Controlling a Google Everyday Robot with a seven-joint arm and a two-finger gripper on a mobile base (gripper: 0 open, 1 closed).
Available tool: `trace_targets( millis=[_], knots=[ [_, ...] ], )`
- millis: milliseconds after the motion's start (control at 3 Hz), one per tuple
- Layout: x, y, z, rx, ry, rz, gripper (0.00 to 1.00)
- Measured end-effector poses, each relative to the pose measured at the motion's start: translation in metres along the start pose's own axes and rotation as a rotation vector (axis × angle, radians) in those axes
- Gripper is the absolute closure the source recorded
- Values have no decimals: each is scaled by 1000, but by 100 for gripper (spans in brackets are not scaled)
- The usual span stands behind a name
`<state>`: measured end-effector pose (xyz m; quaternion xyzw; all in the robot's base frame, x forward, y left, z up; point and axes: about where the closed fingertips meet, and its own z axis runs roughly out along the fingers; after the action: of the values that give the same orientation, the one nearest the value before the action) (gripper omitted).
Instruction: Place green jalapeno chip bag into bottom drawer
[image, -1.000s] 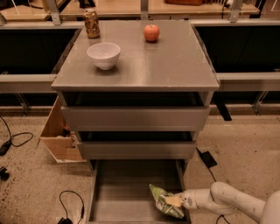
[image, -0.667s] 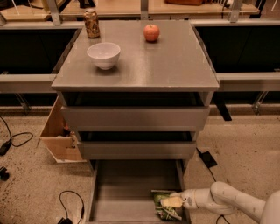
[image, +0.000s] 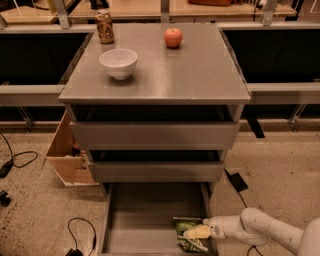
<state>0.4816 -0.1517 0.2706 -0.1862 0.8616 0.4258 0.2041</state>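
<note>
The green jalapeno chip bag (image: 186, 226) is crumpled, green with white patches, and sits in the front right corner of the bottom drawer (image: 140, 220), the lowest grey tray, which is pulled open. My gripper (image: 199, 232) reaches in from the right over the drawer's right wall, with its pale yellowish fingers on the bag. The white arm (image: 260, 227) stretches off to the lower right. The bag looks to rest on the drawer floor.
Two grey drawers (image: 155, 135) above are pulled partly out. On the cabinet top (image: 190, 75) stand a white bowl (image: 118, 62), a can (image: 105, 27) and a red apple (image: 173, 37). A wooden box (image: 65, 155) stands at the left. Cables (image: 80, 235) lie on the floor.
The bag has dropped lower and shifted slightly within the drawer's front right corner. The gripper has stayed at about the same place on it.
</note>
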Motion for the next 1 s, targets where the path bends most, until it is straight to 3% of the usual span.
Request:
trace_targets(
  millis=[333,667,1000],
  knots=[
    [-27,26,-17,-17,-6,-49,0],
    [-63,74,-54,-56,15,-115,0],
    [-109,151,-125,-43,19,-225,0]
  ],
)
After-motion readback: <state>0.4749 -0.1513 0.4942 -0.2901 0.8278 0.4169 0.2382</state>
